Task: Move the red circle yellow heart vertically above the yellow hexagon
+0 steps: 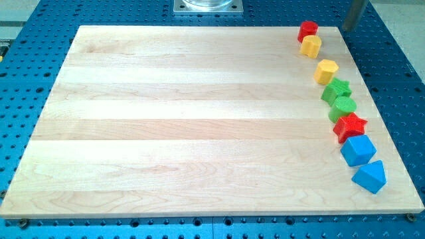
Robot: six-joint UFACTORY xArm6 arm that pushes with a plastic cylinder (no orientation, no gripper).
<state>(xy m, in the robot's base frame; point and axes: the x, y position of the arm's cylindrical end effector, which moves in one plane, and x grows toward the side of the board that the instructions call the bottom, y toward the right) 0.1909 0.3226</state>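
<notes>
A red circle block sits at the board's top right, with a yellow heart touching it just below. A yellow hexagon lies a little lower and to the right of the heart, apart from it. My tip is at the board's top right corner, to the right of the red circle with a gap between them. It touches no block.
Below the hexagon, a line of blocks runs down the right edge: green star, green circle, red star, blue cube, blue triangle. The wooden board lies on a blue perforated table. A metal mount stands at the view's top.
</notes>
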